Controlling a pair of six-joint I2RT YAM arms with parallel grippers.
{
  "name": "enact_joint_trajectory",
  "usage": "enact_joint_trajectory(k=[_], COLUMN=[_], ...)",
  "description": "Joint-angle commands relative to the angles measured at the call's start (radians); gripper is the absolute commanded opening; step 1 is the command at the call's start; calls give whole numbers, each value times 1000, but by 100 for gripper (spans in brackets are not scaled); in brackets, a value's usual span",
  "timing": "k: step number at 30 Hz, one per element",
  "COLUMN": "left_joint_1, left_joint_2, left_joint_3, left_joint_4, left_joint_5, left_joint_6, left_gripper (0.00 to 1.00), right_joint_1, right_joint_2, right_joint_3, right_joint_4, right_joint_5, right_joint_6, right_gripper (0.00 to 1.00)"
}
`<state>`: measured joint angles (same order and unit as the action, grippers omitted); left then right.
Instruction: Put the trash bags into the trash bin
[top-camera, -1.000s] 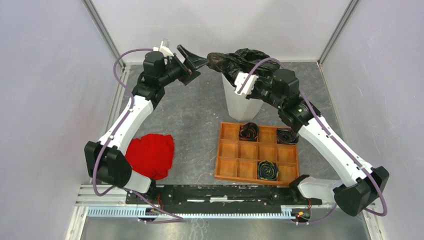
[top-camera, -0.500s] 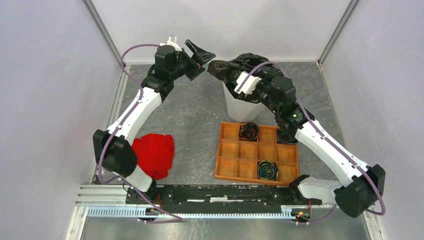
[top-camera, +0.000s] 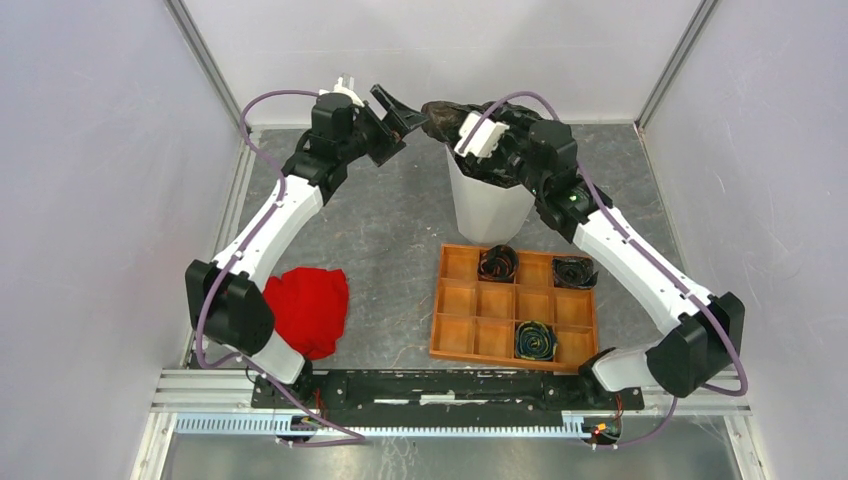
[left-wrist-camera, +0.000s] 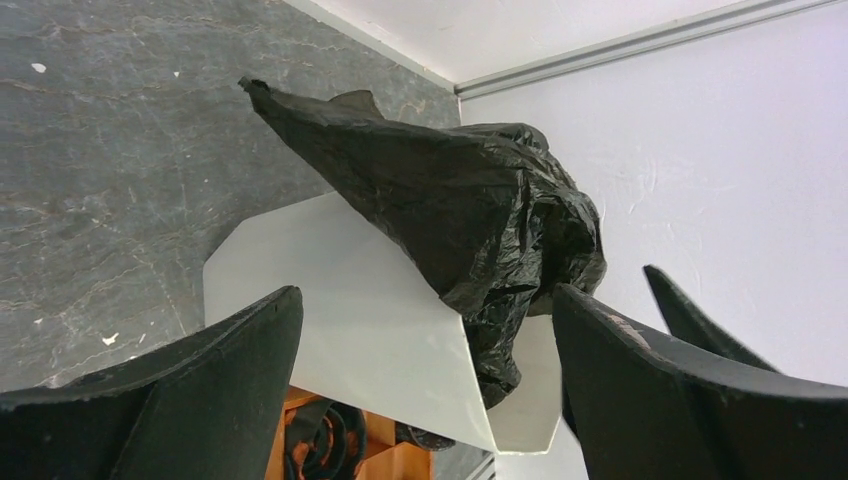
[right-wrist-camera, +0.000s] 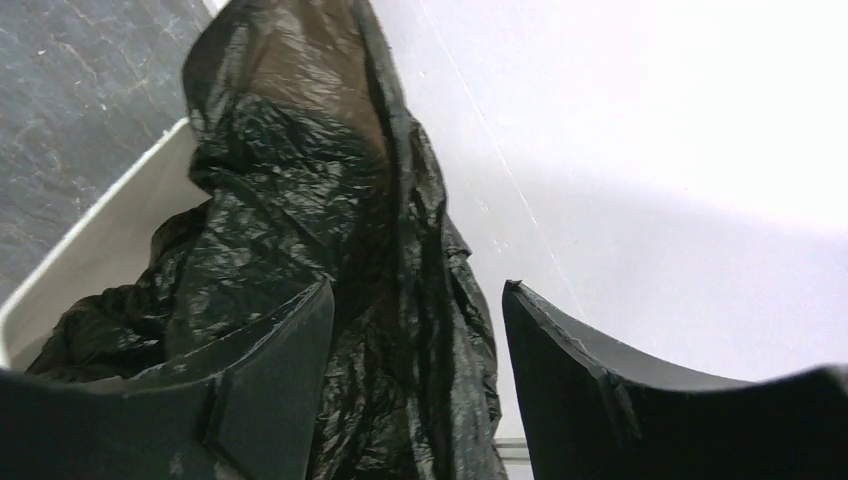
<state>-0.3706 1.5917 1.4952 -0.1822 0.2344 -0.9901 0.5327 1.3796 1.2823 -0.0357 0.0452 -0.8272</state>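
1. Over the last second the left gripper (top-camera: 403, 110) has edged closer to the bag's corner. The right arm has swung in over the bin (left-wrist-camera: 330, 300), and its jaws, pinched shut a second ago, now stand apart.
2. The left jaws are spread as wide as they go and hold nothing. The pointed corner of the bag (left-wrist-camera: 470, 200) juts out just ahead of them, without touching.
3. The bag is heaped on the bin's mouth, between the two grippers. Some of it hangs inside, but much is still bunched above the rim.
4. The right gripper (right-wrist-camera: 418, 290) has its jaws well apart and grips nothing. The bag hangs just ahead of them and brushes one finger.
5. The step in hand looks to be getting the heap down into the bin. The left jaws should close on film only, never on the rim, and the right should press down slowly. The plastic is floppy, and a sideways tug could tip the bin.
6. The table (top-camera: 390, 230) under the jaws is mottled grey. Back toward the arm bases lie a red cloth (top-camera: 305, 310) and a tray (top-camera: 437, 320) with rolled bags (top-camera: 534, 340). Plain white walls stand close beyond the bin, so there is little room past the jaws.
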Motion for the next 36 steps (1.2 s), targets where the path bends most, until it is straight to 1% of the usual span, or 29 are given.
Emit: enact_joint_trajectory(k=[1,4,9,15,17,21,22,25,32,36], left_joint_1=[1,1,1,3,5,4,5,6,7,6], left_joint_2=[-74,-89,-110,-112,-114,-134,-138,-144,-160,-161], left_joint_3=[-20,-34,-58,-58,-58,-69,-71,-74,-99,-110], left_joint_4=[8,-1,-3,-5,-5,-6,-8,-9,29,45], left_joint_5=[-31,-26,-18,-10,-2,-7,-10,-7,21,34], left_joint_6=[74,82,84,79,76,79,81,78,55,44], left_gripper=[100,100,100,100,100,100,100,100,100,100], right_joint_1=[-37,-60,-86,-89,-94,-98,-98,-98,-98,-98], right_joint_2=[24,65,120,175,185,192,182,123,-38,-142], right_joint_3=[80,130,199,268,270,293,292,270,161,51], right_joint_4=[-14,-60,-107,-181,-181,-210,-217,-230,-291,-251], right_joint_5=[-75,-97,-162,-269,-280,-277,-276,-292,-364,-401], right_joint_6=[9,-7,-4,10,15,18,20,33,81,138], right_gripper=[68,64,63,51,41,5,1,0,0,0])
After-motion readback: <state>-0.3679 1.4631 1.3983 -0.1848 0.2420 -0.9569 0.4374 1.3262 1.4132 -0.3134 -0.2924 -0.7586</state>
